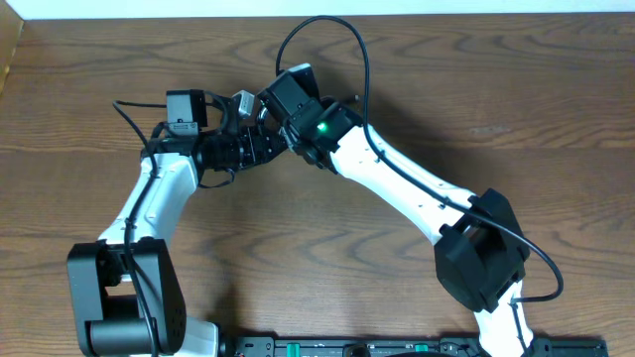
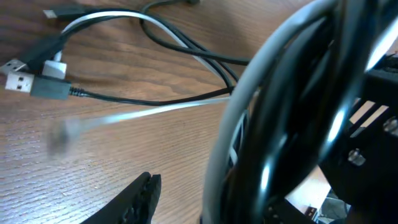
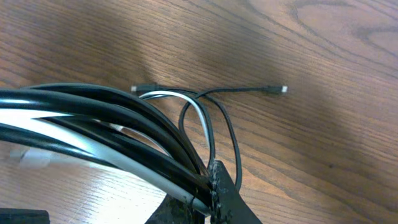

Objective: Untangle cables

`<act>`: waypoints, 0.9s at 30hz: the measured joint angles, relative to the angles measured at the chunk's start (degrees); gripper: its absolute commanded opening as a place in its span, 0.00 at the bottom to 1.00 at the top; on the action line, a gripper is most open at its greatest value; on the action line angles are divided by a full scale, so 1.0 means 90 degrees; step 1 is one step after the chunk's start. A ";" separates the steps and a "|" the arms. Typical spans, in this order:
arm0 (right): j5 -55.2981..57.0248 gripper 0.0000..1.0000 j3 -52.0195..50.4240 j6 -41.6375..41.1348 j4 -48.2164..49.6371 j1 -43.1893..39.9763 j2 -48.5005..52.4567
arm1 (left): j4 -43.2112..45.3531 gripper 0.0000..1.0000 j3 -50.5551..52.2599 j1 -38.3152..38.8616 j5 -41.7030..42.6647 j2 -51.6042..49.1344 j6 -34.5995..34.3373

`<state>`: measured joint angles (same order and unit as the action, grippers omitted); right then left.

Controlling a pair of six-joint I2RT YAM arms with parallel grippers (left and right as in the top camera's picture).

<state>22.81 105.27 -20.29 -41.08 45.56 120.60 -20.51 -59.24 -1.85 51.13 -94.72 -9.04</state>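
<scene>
Wooden surface (image 1: 556, 119) with two peripheral items at its far edge.
Surface: dark brown wood with pronounced grain running from 9 o'clock to 3 o'clock, with faint plank seams along the same line; finish matte, with soft sheen and broad shadow patches in the wrist views, where knots and swirls of grain show at close range. Pale strip (image 1: 496, 6): a light band beyond the surface's edge at 12 o'clock, its nature unclear. Tan object (image 1: 8, 55): a lighter, cardboard-coloured edge at 10 o'clock, cut off by the frame.
</scene>
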 measured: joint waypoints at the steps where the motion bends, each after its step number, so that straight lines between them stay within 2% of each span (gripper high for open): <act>1: -0.0019 0.01 0.0000 -0.0015 0.0000 -0.0007 0.0000 | 0.0000 0.38 0.0000 0.0005 -0.0015 0.0000 0.0005; 10: -0.0223 0.01 0.0000 -0.0007 -0.0206 -0.0007 0.0000 | 0.0119 0.36 0.0000 0.0010 -0.0083 0.0000 -0.0015; 13: -0.0255 0.01 0.0000 -0.0010 -0.0270 -0.0007 0.0000 | 0.0131 0.20 0.0000 0.0010 -0.0100 0.0000 -0.0012; 14: -0.0274 0.01 0.0000 -0.0007 -0.0270 -0.0007 0.0000 | 0.0151 0.19 0.0000 0.0010 -0.0100 0.0000 0.0002; 17: -0.0279 0.01 0.0000 -0.0010 -0.0270 -0.0007 0.0000 | 0.0158 0.19 0.0000 0.0017 -0.0097 0.0000 -0.0019; 22: -0.0272 0.01 0.0000 -0.0007 -0.0274 -0.0019 0.0000 | 0.0146 0.26 0.0000 0.0017 -0.0104 0.0000 -0.0012; 25: -0.0272 0.01 0.0000 -0.0007 -0.0279 -0.0039 0.0000 | 0.0136 0.24 0.0000 0.0017 -0.0104 0.0000 -0.0019; 27: -0.0272 0.01 0.0000 -0.0007 -0.0282 -0.0049 0.0000 | 0.0112 0.19 0.0000 0.0017 -0.0104 0.0000 -0.0019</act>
<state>20.36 105.27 -20.36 -43.62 45.12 120.60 -19.51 -59.24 -1.69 50.19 -94.72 -9.21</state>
